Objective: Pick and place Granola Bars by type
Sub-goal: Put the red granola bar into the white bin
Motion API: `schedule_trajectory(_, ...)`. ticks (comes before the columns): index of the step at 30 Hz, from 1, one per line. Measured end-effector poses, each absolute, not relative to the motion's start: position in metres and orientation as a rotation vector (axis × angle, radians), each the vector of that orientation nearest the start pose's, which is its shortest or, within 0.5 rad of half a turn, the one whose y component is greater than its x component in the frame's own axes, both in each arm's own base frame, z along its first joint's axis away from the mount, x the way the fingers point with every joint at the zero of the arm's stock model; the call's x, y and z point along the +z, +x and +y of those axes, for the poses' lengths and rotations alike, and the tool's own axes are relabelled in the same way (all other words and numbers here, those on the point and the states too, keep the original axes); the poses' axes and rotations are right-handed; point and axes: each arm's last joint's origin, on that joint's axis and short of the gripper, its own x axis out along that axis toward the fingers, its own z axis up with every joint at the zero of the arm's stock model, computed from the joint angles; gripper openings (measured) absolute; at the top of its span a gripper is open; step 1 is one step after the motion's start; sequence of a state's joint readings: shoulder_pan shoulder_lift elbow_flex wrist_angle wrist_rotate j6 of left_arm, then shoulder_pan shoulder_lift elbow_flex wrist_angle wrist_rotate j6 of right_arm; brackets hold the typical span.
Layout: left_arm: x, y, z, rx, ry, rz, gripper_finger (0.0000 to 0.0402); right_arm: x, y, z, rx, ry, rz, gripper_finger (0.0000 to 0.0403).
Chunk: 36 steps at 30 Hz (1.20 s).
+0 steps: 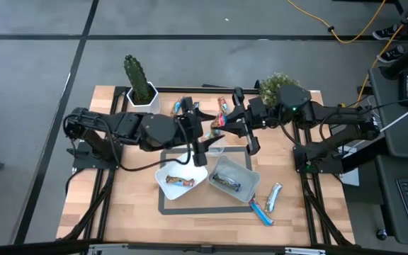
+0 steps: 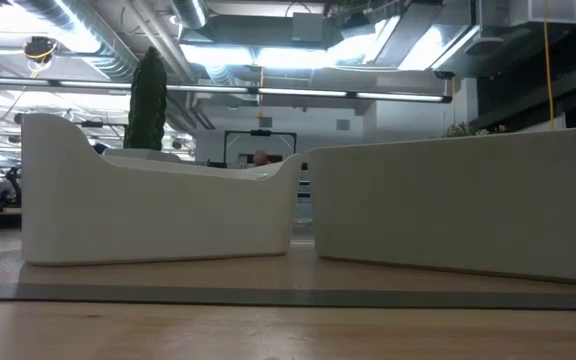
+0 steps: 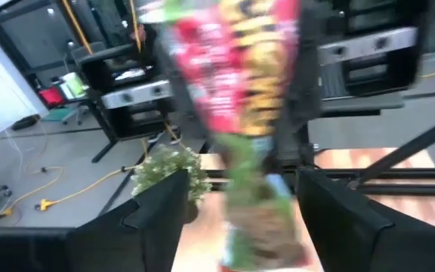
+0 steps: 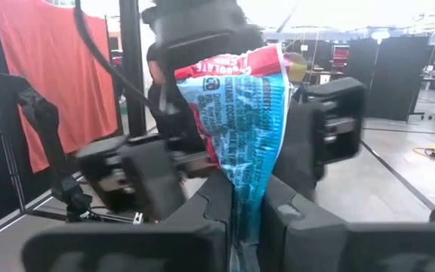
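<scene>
held bar (image 4: 240, 128): you have a granola bar, blue on one face and red and yellow on the other, pinched in the right gripper (image 1: 222, 122) above the middle of the table (image 1: 119, 205); its jaws are closed on one end of the wrapper, the rest standing free.
left gripper (image 1: 202, 131): it sits just across from the right one, jaws spread wide either side of the bar's free end, not clamping it; this looks to me like a hand-over between arms.
sorted bars: one bar lies in the white tub (image 1: 180, 180), one in the grey tub (image 1: 234, 178).
loose bars: two lie on the table by the grey tub's outer corner (image 1: 266, 202); more wait at the far edge near the cactus pot (image 1: 141, 88).
room: both arms crowd the centre, high above the tubs' rims. the near edge is freer.
</scene>
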<state>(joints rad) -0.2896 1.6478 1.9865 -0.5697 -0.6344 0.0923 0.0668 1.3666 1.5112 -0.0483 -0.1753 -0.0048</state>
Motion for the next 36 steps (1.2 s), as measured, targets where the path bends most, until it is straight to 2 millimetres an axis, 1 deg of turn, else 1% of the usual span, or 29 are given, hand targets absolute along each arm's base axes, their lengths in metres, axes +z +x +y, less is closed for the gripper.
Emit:
schedule_trajectory(2, 0.484, 0.331, -0.079, 0.342, 0.193, 0.223, 0.0212, 0.467, 0.295, 0.026, 0.246, -0.01, -0.103, 0.0031)
schedule_trajectory(4, 0.484, 0.331, -0.078, 0.342, 0.193, 0.223, 0.0181, 0.467, 0.295, 0.028, 0.253, -0.01, -0.104, 0.0026)
schedule_trajectory(7, 0.484, 0.331, -0.077, 0.343, 0.193, 0.225, 0.0122, 0.467, 0.294, 0.029, 0.25, -0.012, -0.106, 0.0027)
schedule_trajectory(11, 0.484, 0.331, -0.077, 0.342, 0.194, 0.227, 0.0034, 0.467, 0.294, 0.029, 0.253, -0.009, -0.105, 0.004)
schedule_trajectory(12, 0.484, 0.331, -0.077, 0.343, 0.195, 0.227, 0.0021, 0.467, 0.294, 0.029, 0.253, -0.009, -0.105, 0.0043)
schedule_trajectory(14, 0.484, 0.331, -0.077, 0.343, 0.195, 0.228, 0.0017, 0.467, 0.294, 0.029, 0.253, -0.008, -0.105, 0.0046)
schedule_trajectory(19, 0.484, 0.331, -0.078, 0.338, 0.194, 0.229, 0.0022, 0.467, 0.293, 0.03, 0.299, -0.007, -0.103, 0.0064)
schedule_trajectory(22, 0.483, 0.331, -0.078, 0.337, 0.191, 0.233, 0.0015, 0.468, 0.292, 0.032, 0.344, 0.011, -0.099, 0.0098)
schedule_trajectory(25, 0.483, 0.331, -0.078, 0.337, 0.192, 0.234, 0.0013, 0.47, 0.284, 0.034, 0.369, 0.018, -0.084, 0.0153)
schedule_trajectory(28, 0.484, 0.328, -0.081, 0.343, 0.197, 0.237, 0.0017, 0.474, 0.263, 0.037, 0.37, 0.029, -0.034, 0.0212)
schedule_trajectory(31, 0.49, 0.315, -0.086, 0.354, 0.198, 0.226, 0.0017, 0.481, 0.232, 0.041, 0.295, 0.06, 0.017, 0.0253)
schedule_trajectory(33, 0.495, 0.305, -0.092, 0.352, 0.194, 0.217, 0.0015, 0.484, 0.209, 0.043, 0.216, 0.072, 0.052, 0.0264)
schedule_trajectory(36, 0.499, 0.293, -0.102, 0.34, 0.191, 0.21, 0.0014, 0.481, 0.18, 0.044, 0.08, 0.1, 0.134, 0.0266)
